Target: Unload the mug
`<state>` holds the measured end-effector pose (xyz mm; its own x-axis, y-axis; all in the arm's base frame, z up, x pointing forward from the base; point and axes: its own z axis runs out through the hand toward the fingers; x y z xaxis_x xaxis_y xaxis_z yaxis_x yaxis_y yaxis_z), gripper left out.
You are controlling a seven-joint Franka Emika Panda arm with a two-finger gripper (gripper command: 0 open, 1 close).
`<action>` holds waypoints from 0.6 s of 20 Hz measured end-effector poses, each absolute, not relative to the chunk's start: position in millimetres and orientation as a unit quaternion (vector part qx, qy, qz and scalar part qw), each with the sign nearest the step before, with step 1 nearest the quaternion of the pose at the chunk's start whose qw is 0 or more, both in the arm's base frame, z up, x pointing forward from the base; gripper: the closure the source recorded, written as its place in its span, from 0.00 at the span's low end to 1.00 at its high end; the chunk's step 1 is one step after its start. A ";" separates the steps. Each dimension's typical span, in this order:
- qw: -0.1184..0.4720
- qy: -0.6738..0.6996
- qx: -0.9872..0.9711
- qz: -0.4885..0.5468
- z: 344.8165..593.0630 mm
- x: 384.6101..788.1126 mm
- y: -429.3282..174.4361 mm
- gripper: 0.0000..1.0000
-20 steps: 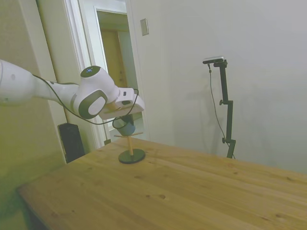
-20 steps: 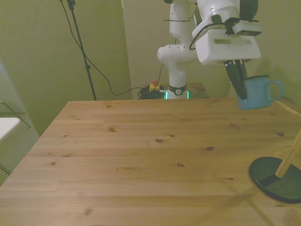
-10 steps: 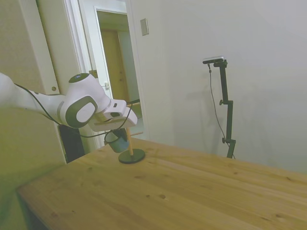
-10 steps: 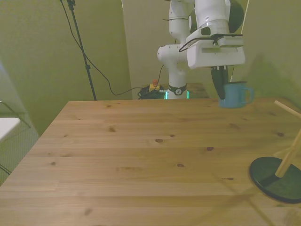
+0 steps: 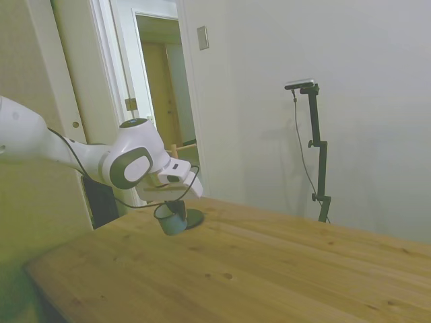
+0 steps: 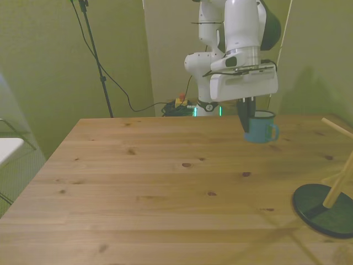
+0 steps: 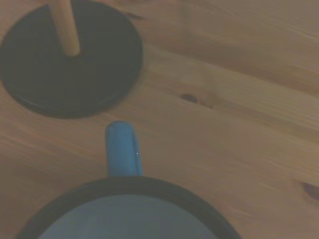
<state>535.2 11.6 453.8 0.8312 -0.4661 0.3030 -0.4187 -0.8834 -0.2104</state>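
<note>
We see the mug upright in the jaws, a small blue-teal enamel piece with a pale inside, a thin dark rim and a little loop handle sticking out toward the front view's right. The jaws are clenched on its rim on the side away from the handle, one dark finger running down the outer wall. In the front view the mug hangs over the far part of the bench, right of centre; its bottom is clear of the wood. From the side view the mug is dim and partly covered by the wrist, and it overlaps the dark base of the peg stand behind it. In the front view the peg stand is cut off at the right edge, well apart from the mug. The wrist view is soft: only the rim's arc and the blue handle show, pointing toward the stand's black disc. Compared with half a second ago, the mug has come down and shifted toward the front view's left, farther from the stand.
</note>
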 end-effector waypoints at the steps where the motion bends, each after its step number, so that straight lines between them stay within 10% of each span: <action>1: 0.064 0.235 -0.955 -0.170 446.2 538.5 10.0 1.00; 12: 0.047 0.262 -0.956 -0.123 384.1 548.3 -15.0 1.00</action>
